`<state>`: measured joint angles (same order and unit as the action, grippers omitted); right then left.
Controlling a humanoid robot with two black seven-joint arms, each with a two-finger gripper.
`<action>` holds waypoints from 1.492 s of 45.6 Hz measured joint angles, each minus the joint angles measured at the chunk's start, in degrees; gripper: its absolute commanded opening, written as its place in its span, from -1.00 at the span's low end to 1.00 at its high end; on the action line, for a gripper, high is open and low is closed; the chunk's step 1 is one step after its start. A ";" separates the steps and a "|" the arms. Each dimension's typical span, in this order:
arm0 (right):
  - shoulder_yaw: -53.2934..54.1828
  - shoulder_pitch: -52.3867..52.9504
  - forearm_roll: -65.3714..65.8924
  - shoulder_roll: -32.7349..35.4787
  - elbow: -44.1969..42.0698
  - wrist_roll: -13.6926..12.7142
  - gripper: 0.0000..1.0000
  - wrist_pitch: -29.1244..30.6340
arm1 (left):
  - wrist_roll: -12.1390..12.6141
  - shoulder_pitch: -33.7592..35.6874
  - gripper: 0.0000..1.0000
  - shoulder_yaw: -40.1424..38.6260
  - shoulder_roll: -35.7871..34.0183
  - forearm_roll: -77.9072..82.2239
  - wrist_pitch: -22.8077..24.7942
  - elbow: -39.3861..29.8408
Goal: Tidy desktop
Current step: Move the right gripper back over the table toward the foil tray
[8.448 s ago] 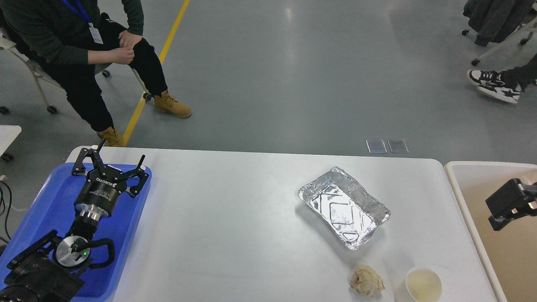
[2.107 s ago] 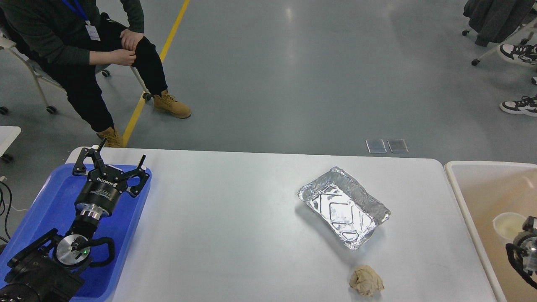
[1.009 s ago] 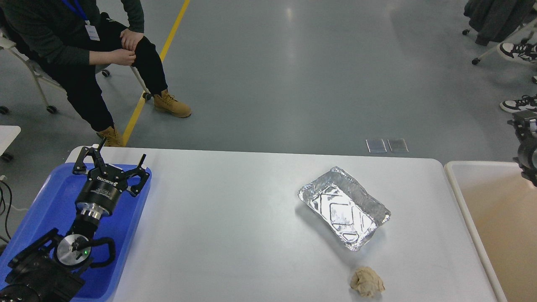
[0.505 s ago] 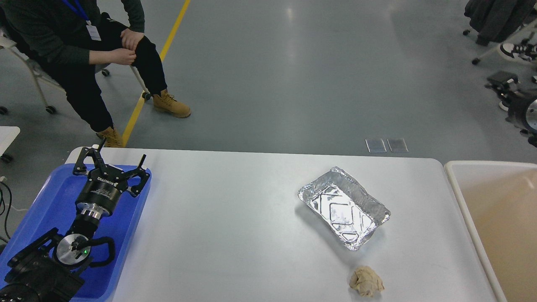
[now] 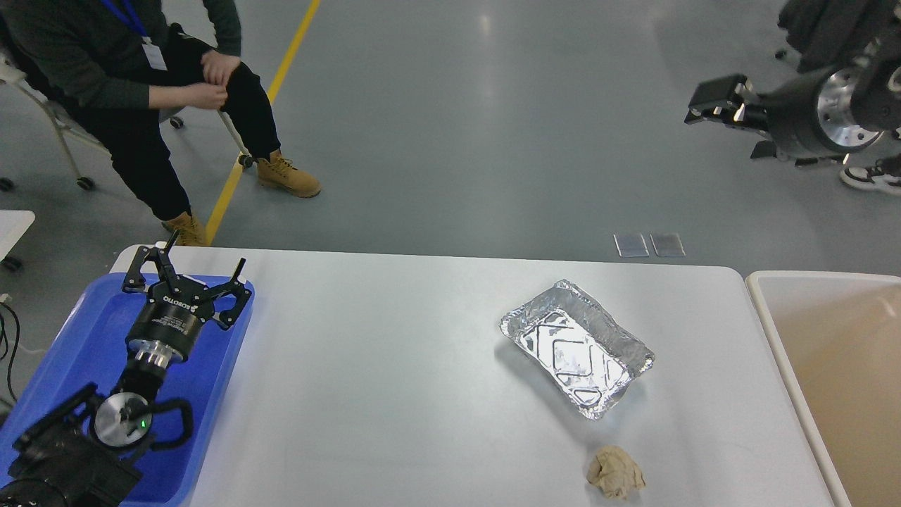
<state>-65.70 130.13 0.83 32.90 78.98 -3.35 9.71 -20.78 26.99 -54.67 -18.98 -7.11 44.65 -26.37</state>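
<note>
One surface, white, smooth, rounded corners, filling the lower view below both arms. On it: one foil tray, one crumpled paper wad, both well right of my left jaws. Those jaws are spread wide, nothing between them, above one blue tray. My right jaws are raised above the floor, far side; can't tell their state. One beige bin at the surface's right end.
</note>
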 measured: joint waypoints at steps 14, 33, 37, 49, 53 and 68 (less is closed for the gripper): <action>0.63 10.21 1.84 -9.39 4.63 0.09 1.00 16.97 | -0.04 0.00 0.98 0.00 0.00 0.00 -0.05 0.01; 3.90 12.71 6.70 -19.56 5.68 0.05 1.00 28.59 | -0.03 -0.01 0.98 0.00 0.00 0.00 -0.04 0.00; 4.07 11.78 7.65 -21.14 5.68 -0.05 1.00 29.99 | 0.02 -0.01 0.98 0.00 0.00 0.00 -0.03 0.01; 2.43 9.98 10.74 -22.34 5.33 -0.27 1.00 33.75 | 0.04 0.00 0.98 0.00 0.00 0.00 0.01 0.00; 0.46 9.86 11.12 -21.61 5.28 -0.29 1.00 34.28 | 0.04 0.00 0.98 0.00 0.00 0.00 0.01 0.00; -8.04 10.96 7.10 -18.32 6.79 -0.48 1.00 35.07 | 0.03 -0.06 0.98 0.00 0.00 -0.01 0.01 0.01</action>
<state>-73.73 141.10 7.94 14.58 85.78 -3.82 44.77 -20.76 26.92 -54.67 -18.98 -7.12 44.66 -26.37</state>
